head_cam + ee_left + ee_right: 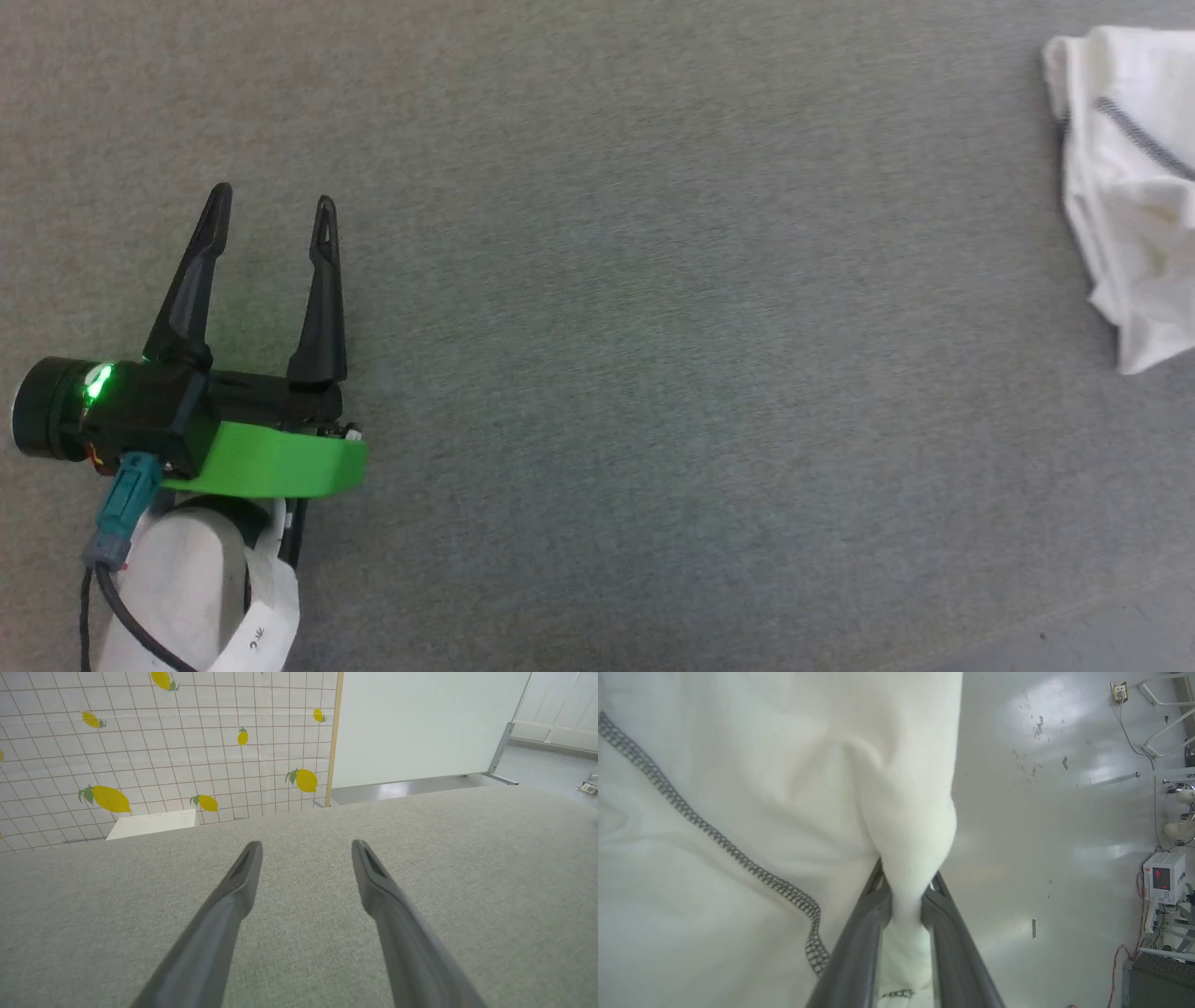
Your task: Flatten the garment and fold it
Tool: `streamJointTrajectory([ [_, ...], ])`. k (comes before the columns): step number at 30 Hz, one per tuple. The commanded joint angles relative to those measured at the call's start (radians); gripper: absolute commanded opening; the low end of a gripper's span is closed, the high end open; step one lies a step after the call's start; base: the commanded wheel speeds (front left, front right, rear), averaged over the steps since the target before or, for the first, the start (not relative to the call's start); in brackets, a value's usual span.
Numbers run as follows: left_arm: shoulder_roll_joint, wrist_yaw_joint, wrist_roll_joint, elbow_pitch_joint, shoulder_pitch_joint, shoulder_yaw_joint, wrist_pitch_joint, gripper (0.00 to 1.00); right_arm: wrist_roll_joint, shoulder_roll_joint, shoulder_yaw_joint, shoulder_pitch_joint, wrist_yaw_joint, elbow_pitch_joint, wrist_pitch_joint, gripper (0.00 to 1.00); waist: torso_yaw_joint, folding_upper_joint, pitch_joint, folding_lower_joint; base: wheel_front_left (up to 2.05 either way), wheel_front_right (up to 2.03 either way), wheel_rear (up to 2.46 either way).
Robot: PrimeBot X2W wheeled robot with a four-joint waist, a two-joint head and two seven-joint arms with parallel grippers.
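Thin white zigzag-seamed T-shirt (738, 788): light, limp, bunches easily; right gripper (906, 882) pinches a fold; left gripper (273, 198) open, empty; better hold probably a hem corner.

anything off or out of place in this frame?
Garment is crumpled at the far right of the head view, not spread flat on the table. Right tool is shut on a bunched wad of it, floor showing beyond. Left tool hangs open over the table, well apart from the cloth.

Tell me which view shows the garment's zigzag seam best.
The right wrist view: the seam runs sharp across the garment, pinched by the right gripper. The head view catches a short stretch at its right edge; the left wrist view faces the table.
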Motion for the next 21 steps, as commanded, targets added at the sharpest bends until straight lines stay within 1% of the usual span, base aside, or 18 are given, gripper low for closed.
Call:
streamJointTrajectory([
  [1,0.009,0.005,0.002,-0.006,-0.019,0.002,0.002,1.00,-0.032,0.007,-0.037,-0.022,-0.002,0.024,-0.003,0.51,0.075,-0.0001,0.071,-0.0002,0.00,0.00,0.00],
  [2,0.010,0.006,0.002,-0.007,-0.017,0.003,0.001,1.00,-0.057,0.016,-0.066,-0.023,-0.002,0.040,0.000,1.00,0.079,-0.0001,0.072,-0.0002,0.00,0.00,0.00],
  [5,0.011,0.010,0.000,-0.006,-0.012,0.004,-0.002,1.00,-0.125,0.040,-0.142,-0.020,-0.002,0.066,0.001,1.00,0.086,-0.0001,0.067,-0.0002,0.00,0.00,0.00],
  [8,0.009,0.013,-0.005,0.007,-0.006,0.004,-0.010,1.00,-0.187,0.073,-0.228,-0.019,-0.002,0.083,-0.010,1.00,0.091,-0.0001,0.039,-0.0002,0.00,0.00,0.00],
  [9,0.006,0.015,-0.008,0.011,-0.006,0.003,-0.014,1.00,-0.198,0.079,-0.254,-0.023,-0.002,0.081,-0.029,1.00,0.094,-0.0001,0.030,-0.0002,0.00,0.00,0.00],
  [12,-0.004,0.021,-0.017,0.036,-0.003,0.002,-0.032,1.00,-0.204,0.114,-0.315,-0.053,-0.002,0.041,-0.133,1.00,0.106,-0.0001,-0.027,-0.0002,0.00,0.00,0.00],
  [15,-0.015,0.033,-0.029,0.061,0.006,0.011,-0.048,1.00,-0.174,0.146,-0.305,-0.089,-0.002,-0.043,-0.229,1.00,0.115,-0.0001,-0.097,-0.0002,0.00,0.00,0.00],
  [20,-0.033,0.050,-0.054,0.097,0.028,0.032,-0.071,1.00,-0.089,0.181,-0.211,-0.097,-0.002,-0.205,-0.328,1.00,0.140,-0.0001,-0.221,-0.0002,0.00,0.00,0.00],
  [21,-0.038,0.054,-0.060,0.107,0.033,0.036,-0.075,1.00,-0.068,0.198,-0.199,-0.089,-0.002,-0.243,-0.352,1.00,0.150,-0.0001,-0.251,-0.0002,0.00,0.00,0.00],
])
